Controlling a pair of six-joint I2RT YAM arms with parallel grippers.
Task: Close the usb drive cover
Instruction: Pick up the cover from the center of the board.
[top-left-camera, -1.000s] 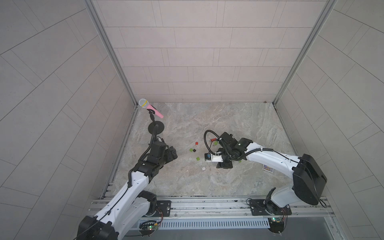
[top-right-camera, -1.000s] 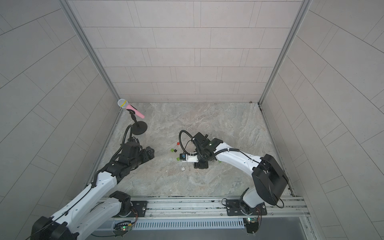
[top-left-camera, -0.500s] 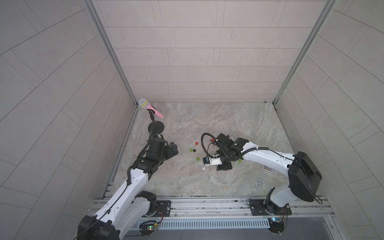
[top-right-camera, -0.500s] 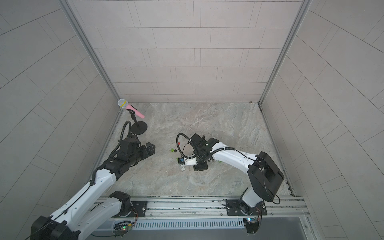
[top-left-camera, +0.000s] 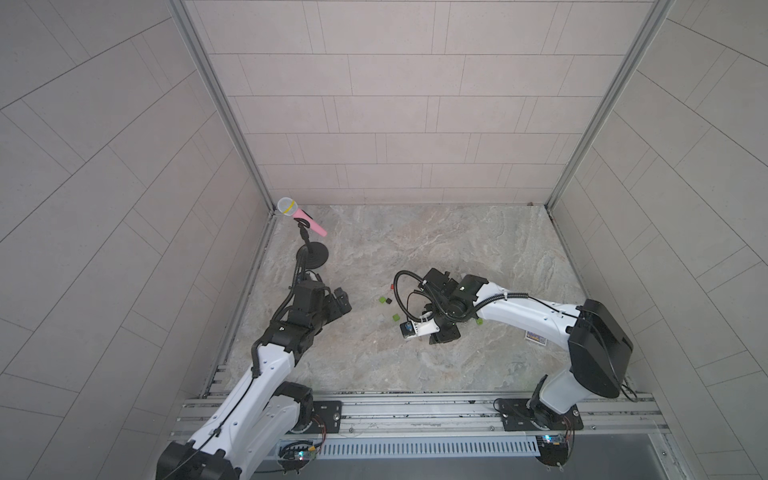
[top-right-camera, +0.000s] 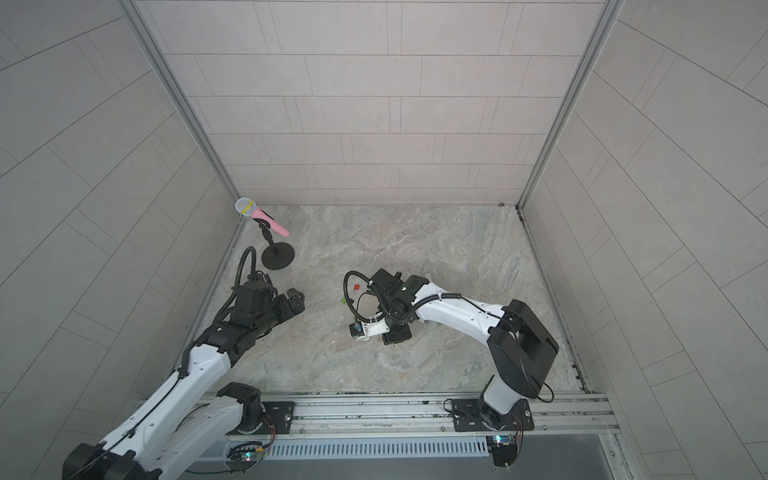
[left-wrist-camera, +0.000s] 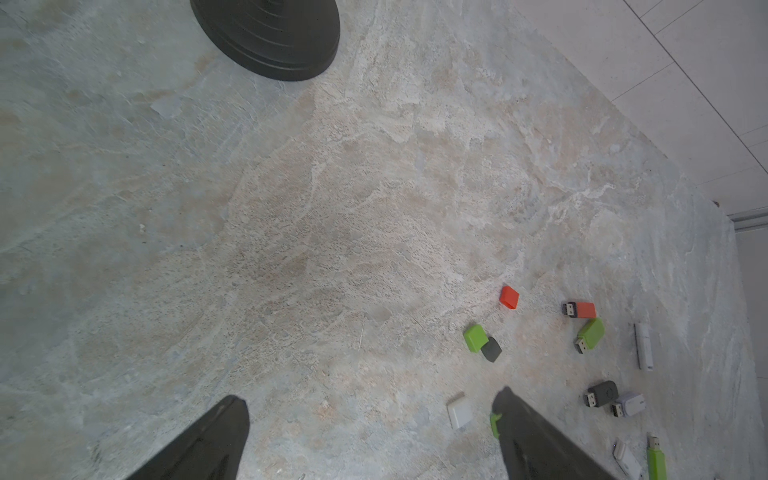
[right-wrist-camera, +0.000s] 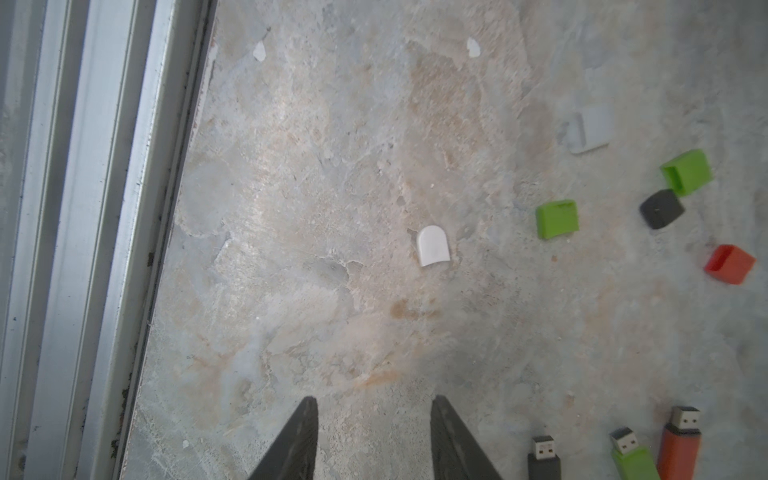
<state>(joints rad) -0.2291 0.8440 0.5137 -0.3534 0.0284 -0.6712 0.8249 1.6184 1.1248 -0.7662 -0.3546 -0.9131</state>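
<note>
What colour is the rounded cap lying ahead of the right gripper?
The cap is white, clearest in the right wrist view.

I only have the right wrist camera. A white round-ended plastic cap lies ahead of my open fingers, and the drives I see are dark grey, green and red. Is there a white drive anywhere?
Observer: Yes. The left wrist view shows a whitish usb drive with its metal plug bare, right beside a dark grey usb drive.
Operator: Is the left gripper busy?
Observer: No. The left gripper is wide open and empty, over the marble-patterned tabletop.
Operator: Anything tall near it?
Observer: A pink microphone on a black round-based stand stands in the far corner on the left arm's side.
</note>
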